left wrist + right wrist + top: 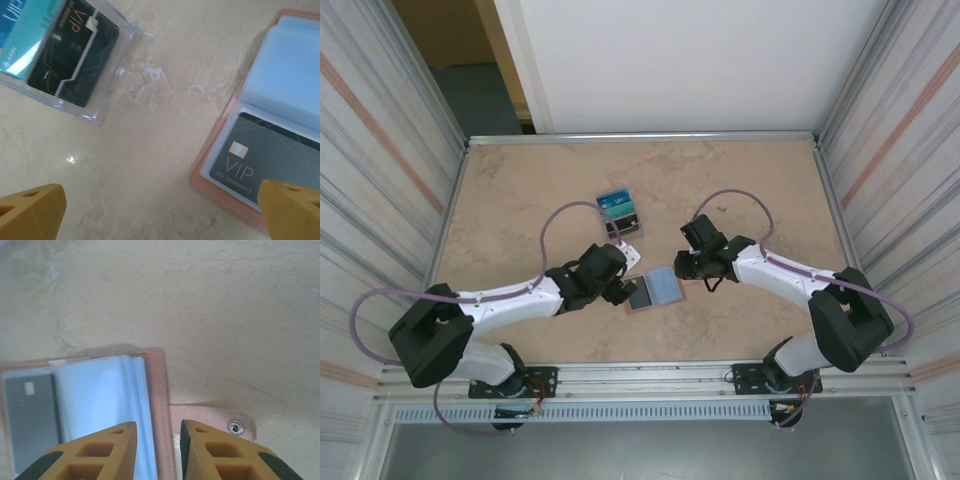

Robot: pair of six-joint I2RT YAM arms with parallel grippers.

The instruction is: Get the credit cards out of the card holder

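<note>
The salmon-pink card holder (656, 289) lies open and flat on the table, its light blue sleeves up. One dark credit card (265, 156) marked VIP sits in its left pocket (30, 422). My left gripper (160, 215) hovers open just left of the card holder (220, 150), with bare table between its orange fingers (30, 210). My right gripper (157, 432) points down over the card holder's right edge (161, 390). Its jaws are narrowly apart, one over the blue sleeves and one over the pink snap tab (215, 416), gripping nothing that I can see.
A clear plastic stand (102, 97) holding teal, blue and dark cards (618, 208) sits just beyond the left gripper (623, 288). Metal rails edge the table on all sides. The right gripper (686, 268) is close to the holder's right side.
</note>
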